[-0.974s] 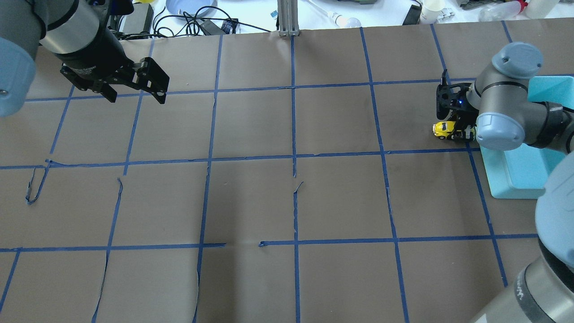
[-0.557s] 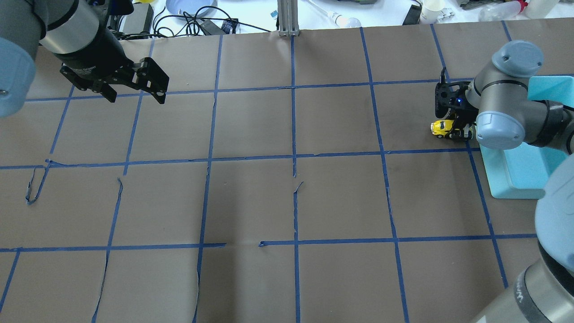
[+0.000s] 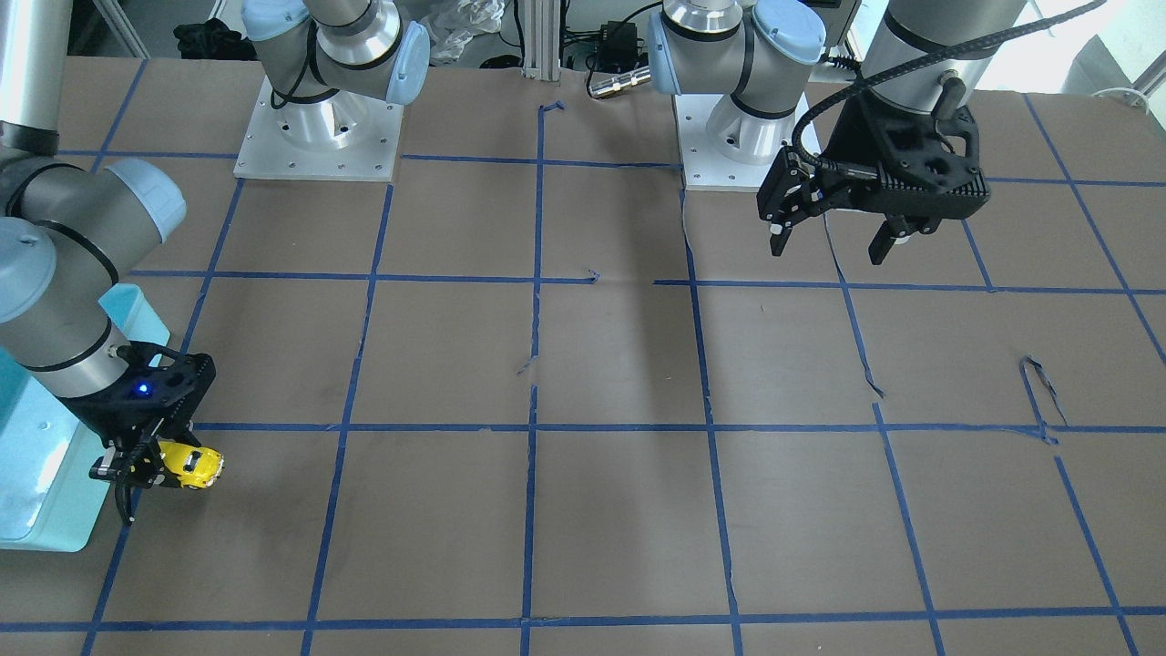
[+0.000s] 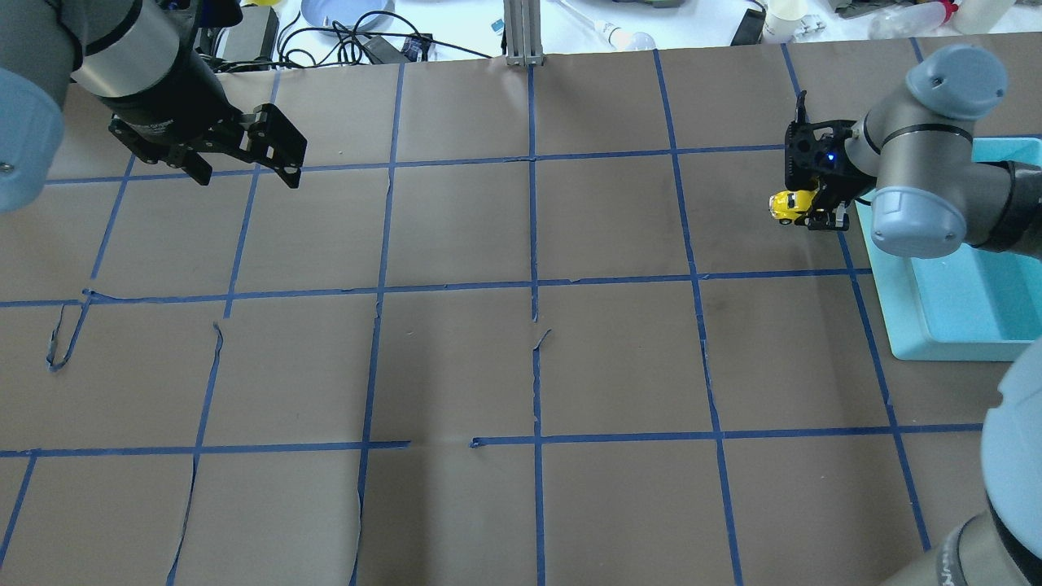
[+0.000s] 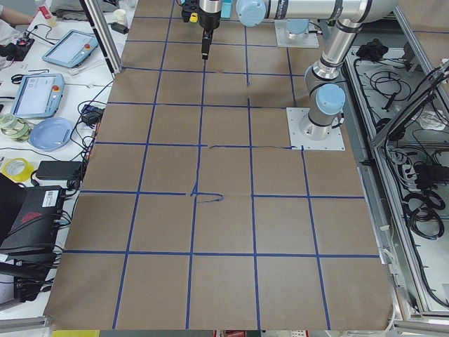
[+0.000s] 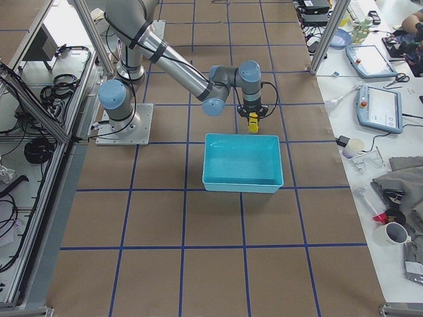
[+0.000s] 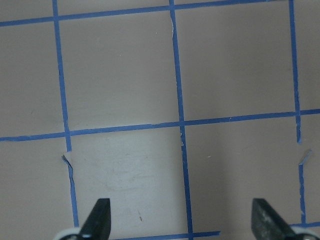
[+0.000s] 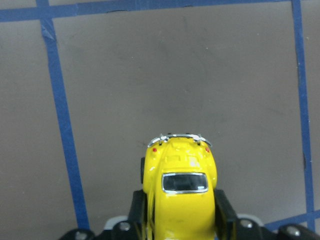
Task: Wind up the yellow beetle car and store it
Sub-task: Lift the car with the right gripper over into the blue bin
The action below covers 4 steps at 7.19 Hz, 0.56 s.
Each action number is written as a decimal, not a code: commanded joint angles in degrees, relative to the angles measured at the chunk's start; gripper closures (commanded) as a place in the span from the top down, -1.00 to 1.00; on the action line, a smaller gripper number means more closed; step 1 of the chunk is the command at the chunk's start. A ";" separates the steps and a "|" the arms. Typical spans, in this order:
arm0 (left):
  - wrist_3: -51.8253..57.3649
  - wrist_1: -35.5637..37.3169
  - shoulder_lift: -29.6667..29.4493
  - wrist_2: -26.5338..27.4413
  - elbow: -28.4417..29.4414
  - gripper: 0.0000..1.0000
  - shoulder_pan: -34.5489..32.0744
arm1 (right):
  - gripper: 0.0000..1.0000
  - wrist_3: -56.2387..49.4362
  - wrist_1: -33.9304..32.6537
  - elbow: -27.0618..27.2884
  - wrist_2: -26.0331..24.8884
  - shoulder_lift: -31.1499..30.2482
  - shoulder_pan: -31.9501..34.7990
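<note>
The yellow beetle car (image 4: 788,207) is small and glossy, with a dark rear window and silver bumper. My right gripper (image 4: 810,213) is shut on the car's sides and holds it above the brown paper, just left of the light blue bin (image 4: 969,301). The car also shows in the front-facing view (image 3: 187,465), the right wrist view (image 8: 181,192) and the exterior right view (image 6: 253,122). My left gripper (image 4: 244,172) is open and empty, hanging above the far left of the table; its fingertips (image 7: 100,212) show wide apart in the left wrist view.
The light blue bin (image 6: 242,162) stands at the table's right end, beside the car. Blue tape lines grid the brown paper. Cables, a blue plate (image 4: 342,11) and bottles lie beyond the far edge.
My right gripper has lifted the car off the paper and carried it a little toward the far edge. The left arm has not moved.
</note>
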 commanded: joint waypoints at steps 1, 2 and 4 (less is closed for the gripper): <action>0.08 0.09 0.00 0.04 0.01 1.00 0.00 | -1.00 0.00 10.66 -5.54 -0.56 -3.02 0.18; 0.08 0.00 0.00 0.04 0.01 1.00 0.00 | -1.00 0.00 13.50 -8.27 -1.78 -2.94 -0.34; 0.34 0.17 -0.09 -0.05 0.10 1.00 0.09 | -1.00 -0.88 13.70 -9.01 -6.52 -2.94 -2.70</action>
